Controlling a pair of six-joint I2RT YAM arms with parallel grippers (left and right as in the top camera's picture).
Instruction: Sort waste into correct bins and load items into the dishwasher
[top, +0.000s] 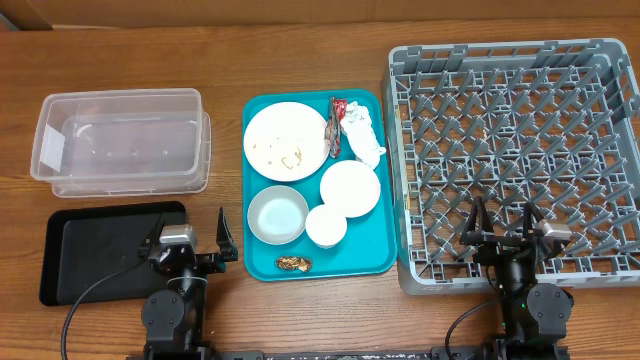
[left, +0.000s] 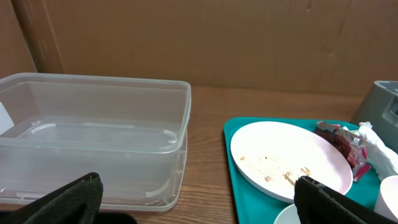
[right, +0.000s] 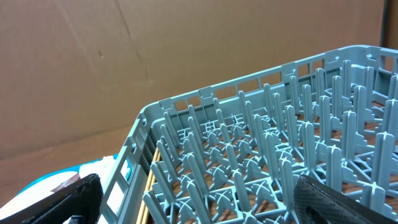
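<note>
We take the teal tray (top: 365, 258) as our reference.

- **Far left of it:** the clear tub (top: 120, 140), with the black tray (top: 90, 245) on its robot side. Both are empty, so nothing is sorted yet.
- **Just left of its near corner:** the left tool (left: 198, 202), jaws wide, holding nothing, aimed at the tub and plate.
- **On it:**
  - the plate (top: 285, 141) with rice bits (top: 290, 158)
  - the red wrapper (top: 335, 125) and napkin (top: 362, 135) beside the plate
  - the grey bowl (top: 277, 215), cup (top: 326, 225) and white bowl (top: 350, 188)
  - the brown lump (top: 294, 263) at the near edge
- **Right of it:** the rack (top: 520, 150), no dishes loaded.
- **Over the rack's near edge:** the right tool (right: 198, 199), jaws wide, empty.

We read the layout as a split: the left arm feeds the bins and the right arm feeds the rack.
</note>
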